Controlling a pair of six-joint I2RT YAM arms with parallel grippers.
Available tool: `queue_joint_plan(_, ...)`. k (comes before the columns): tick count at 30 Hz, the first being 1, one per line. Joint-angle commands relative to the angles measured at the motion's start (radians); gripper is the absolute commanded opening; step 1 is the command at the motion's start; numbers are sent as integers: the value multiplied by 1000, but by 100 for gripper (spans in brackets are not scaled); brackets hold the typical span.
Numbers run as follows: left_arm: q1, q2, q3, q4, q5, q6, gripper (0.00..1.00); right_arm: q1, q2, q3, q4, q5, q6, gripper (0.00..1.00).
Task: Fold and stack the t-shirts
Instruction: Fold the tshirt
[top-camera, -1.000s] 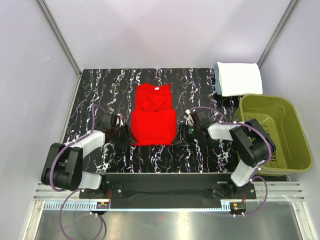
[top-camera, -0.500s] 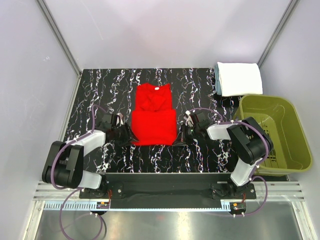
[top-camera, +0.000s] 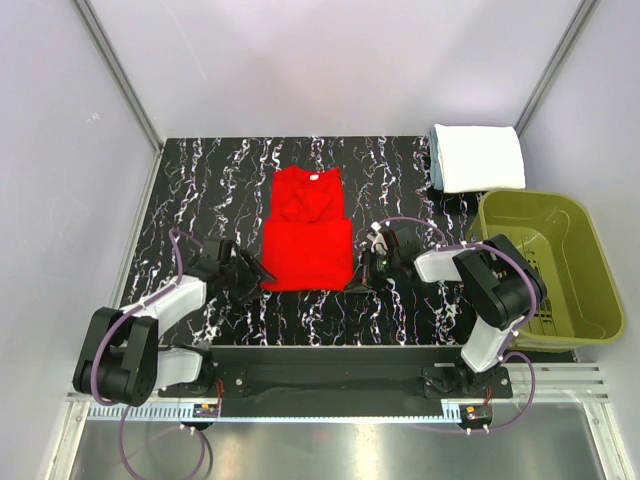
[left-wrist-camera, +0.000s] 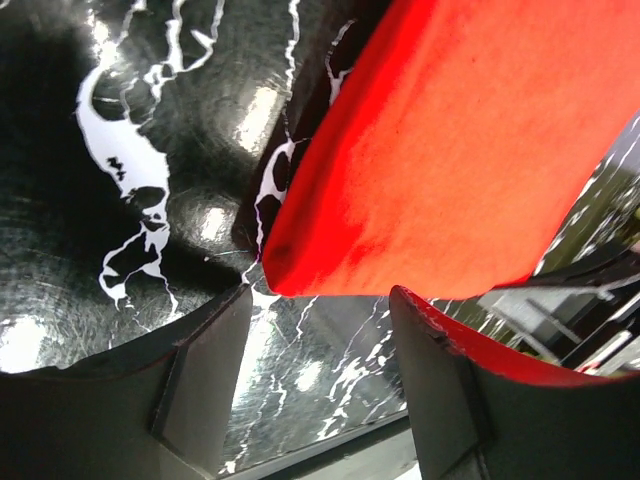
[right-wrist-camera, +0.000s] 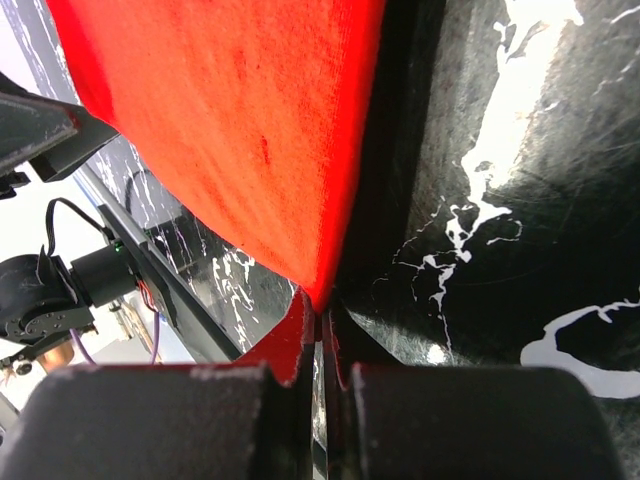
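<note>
Black marbled tabletop, pale walls. Red t-shirt lies flat at centre. White t-shirt sits folded at the far right corner, green basket beside it. Wrist views add: right gripper jaws pinched on the red shirt's near corner; left gripper jaws apart and empty, the other corner just ahead.

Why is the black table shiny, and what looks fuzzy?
Left wrist view: glare leaves pale blotches on the table, and the left end effector looks soft up close. Right wrist view: the red t-shirt shows crisp weave, the right end effector is blurred. Top view: even light, all sharp.
</note>
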Motion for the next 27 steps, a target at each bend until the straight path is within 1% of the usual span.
queue_joint_plan(1, -6, 29, -61, -40, -75, -86, 65, 8, 26, -42, -11, 42, -18, 0)
queue_joint_plan(7, -6, 66, -70, -37, -124, -76, 63, 7, 23, -43, -6, 37, -15, 0)
queue_joint_plan(12, -6, 66, -66, -47, -169, -41, 54, 7, 19, -38, -15, 42, -18, 0)
queue_joint_plan(13, -6, 61, -66, -37, -170, -21, 51, 7, 21, -38, -17, 43, -18, 0)
queue_joint_plan(15, -6, 54, -69, -37, -174, -19, 49, 8, 21, -38, -23, 48, -21, 0)
queue_joint_plan(18, -6, 37, -58, -52, -210, 2, 49, 8, 18, -41, -27, 51, -21, 0)
queue_joint_plan(23, -13, 55, -46, -47, -215, 21, 51, 8, 6, -43, -34, 54, -18, 0)
queue_joint_plan(27, -18, 54, -47, -46, -216, 30, 50, 7, -4, -41, -46, 59, -24, 0)
